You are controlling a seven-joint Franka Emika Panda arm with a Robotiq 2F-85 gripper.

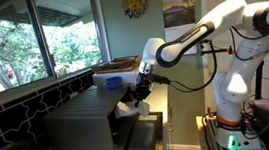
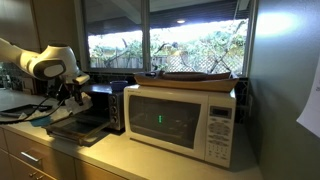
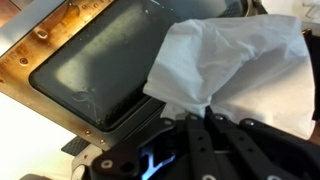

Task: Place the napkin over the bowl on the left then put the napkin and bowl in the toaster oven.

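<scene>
Crumpled white napkin (image 3: pixel 235 60) bunched over the open toaster oven (image 3: pixel 95 70) door's dark glass.

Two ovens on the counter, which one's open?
The silver toaster oven, by the gripper holding the napkin: door folded down. The white microwave is shut.

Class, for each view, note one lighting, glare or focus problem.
In an exterior view the windows glare while the toaster oven sits in shade; in an exterior view the window backlights the dim microwave; in the wrist view the counter is washed out and the gripper blurred.
</scene>
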